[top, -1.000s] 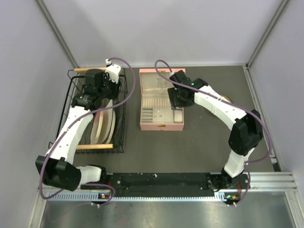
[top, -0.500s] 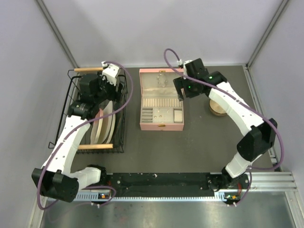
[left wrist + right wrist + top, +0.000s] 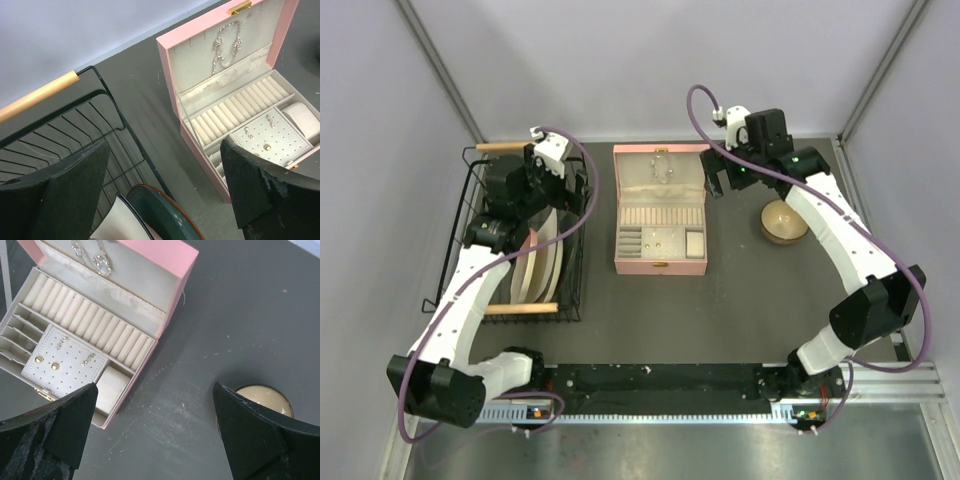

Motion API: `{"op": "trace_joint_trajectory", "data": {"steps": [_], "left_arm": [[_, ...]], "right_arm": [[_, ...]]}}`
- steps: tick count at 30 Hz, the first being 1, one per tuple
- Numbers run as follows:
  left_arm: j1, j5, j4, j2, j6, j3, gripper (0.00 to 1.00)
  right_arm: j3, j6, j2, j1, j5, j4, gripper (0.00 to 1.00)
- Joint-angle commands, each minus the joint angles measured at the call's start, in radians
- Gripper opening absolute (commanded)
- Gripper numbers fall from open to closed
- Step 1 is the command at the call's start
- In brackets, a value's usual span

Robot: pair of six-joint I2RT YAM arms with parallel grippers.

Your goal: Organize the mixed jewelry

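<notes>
Mixed jewelry in pink box: likely light, limp, snag-prone; best pinched mid-chain. Left tool, right tool: spread, empty.

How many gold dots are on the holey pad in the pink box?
2. One gold stud and a second gold stud sit side by side on the pad in the pink box, near its front. More may be hidden.

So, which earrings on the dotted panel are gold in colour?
The two round studs near the panel's front edge; the other earrings are silvery and long.
</notes>
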Motion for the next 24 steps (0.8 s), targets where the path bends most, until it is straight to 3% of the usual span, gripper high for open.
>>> {"op": "trace_joint_trajectory", "data": {"steps": [1, 24], "left_arm": [[0.006, 0.038, 0.050, -0.001, -0.019, 0.054, 0.99], [0.006, 0.044, -0.007, 0.040, -0.017, 0.127, 0.99]], "right_arm": [[0.000, -0.080, 0.010, -0.052, -0.113, 0.122, 0.99], [0.173, -0.192, 0.261, -0.109, -0.347, 0.233, 0.99]]}}
